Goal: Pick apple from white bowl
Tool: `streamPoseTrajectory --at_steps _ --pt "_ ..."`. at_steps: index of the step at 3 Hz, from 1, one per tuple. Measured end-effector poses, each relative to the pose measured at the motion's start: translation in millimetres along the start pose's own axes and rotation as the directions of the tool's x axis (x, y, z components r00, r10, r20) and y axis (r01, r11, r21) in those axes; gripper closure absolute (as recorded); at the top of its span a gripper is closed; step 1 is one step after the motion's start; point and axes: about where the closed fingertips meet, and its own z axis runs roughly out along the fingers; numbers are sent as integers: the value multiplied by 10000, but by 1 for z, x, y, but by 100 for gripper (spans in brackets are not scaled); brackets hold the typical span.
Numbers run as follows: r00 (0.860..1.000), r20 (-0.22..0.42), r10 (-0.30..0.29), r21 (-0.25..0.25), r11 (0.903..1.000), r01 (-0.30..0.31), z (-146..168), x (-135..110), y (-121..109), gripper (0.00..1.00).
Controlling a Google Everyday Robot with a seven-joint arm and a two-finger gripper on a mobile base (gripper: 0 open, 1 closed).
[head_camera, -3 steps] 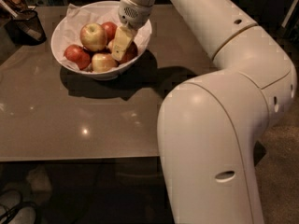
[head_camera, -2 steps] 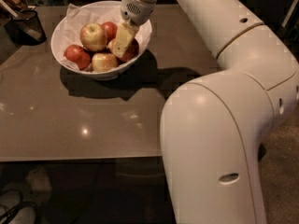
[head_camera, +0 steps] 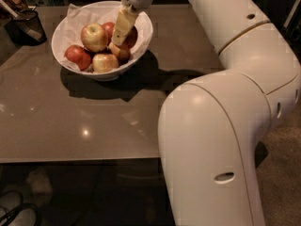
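Note:
The white bowl (head_camera: pixel 63 29) stands at the far left of the brown table, lined with crumpled white paper and holding several apples. My gripper (head_camera: pixel 121 37) reaches down into the bowl's right side from above. The deep-red apple (head_camera: pixel 133 36) lies right against the gripper on its right and is partly hidden by it. A yellow-green apple with red blush (head_camera: pixel 94 36) sits in the middle. A pale yellowish apple (head_camera: pixel 104 62) and a red one (head_camera: pixel 77 55) lie at the front. A small apple (head_camera: pixel 120 52) lies just below the gripper.
A small black mesh cup (head_camera: pixel 26 26) stands left of the bowl near the table's far-left corner. My large white arm (head_camera: pixel 221 140) fills the right half of the view, over the table's right edge. The brown table (head_camera: pixel 94 121) stretches toward me in front of the bowl.
The gripper has risen slightly inside the bowl's right side. The arm's big lower segment has shifted a little in view. The deep-red apple has risen with the gripper; the other apples have not visibly moved.

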Motion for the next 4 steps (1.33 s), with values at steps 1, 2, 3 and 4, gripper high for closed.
streamPoseTrajectory --at_steps 1,2,3,4 --pt "9993 254 -291 92 9995 288 -9 -7 -1 100" --pt "9896 958 -1075 93 9942 1071 -22 -17 3 100" --pt "9748 1333 -1790 -138 9831 1824 -30 -26 17 100" --pt "9604 1605 -2279 -472 9701 2381 -33 -35 31 100"
